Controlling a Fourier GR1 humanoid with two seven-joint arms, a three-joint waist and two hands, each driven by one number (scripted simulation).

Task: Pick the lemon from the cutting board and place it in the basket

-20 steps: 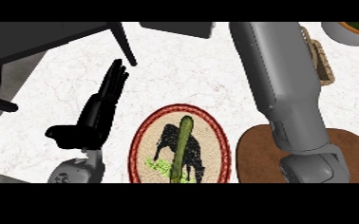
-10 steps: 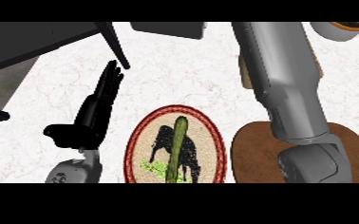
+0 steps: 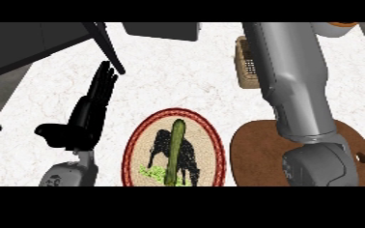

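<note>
Two forearms are showing over a pale marbled worktop (image 3: 178, 72), and the right one is taking up the most room, running from about five o'clock up past one o'clock and out of view; the right hand itself is not showing, so its state cannot be told. Under that arm, at four o'clock, a brown round cutting board (image 3: 253, 147) is lying partly covered. No lemon is showing on the bare part of it; the fruit is either hidden by the arm or beyond the bottom edge. At six o'clock a red-rimmed plate (image 3: 135, 145) with a dark animal figure is carrying a green cucumber (image 3: 175, 149) laid lengthwise. The left hand (image 3: 89, 111) is resting at nine o'clock, fingers straight and pointing upward, holding nothing. At two o'clock a tan woven basket (image 3: 246, 67) is peeking out just beside the right forearm, most of it covered.

Handling judgement: a lemon is light, fairly stiff, with a dimpled waxy skin, and it is apt to roll. Taking hold across the widest middle, fingers on one side and thumb opposite, looks best; pinching the tapered ends risks it squirting out.
</note>
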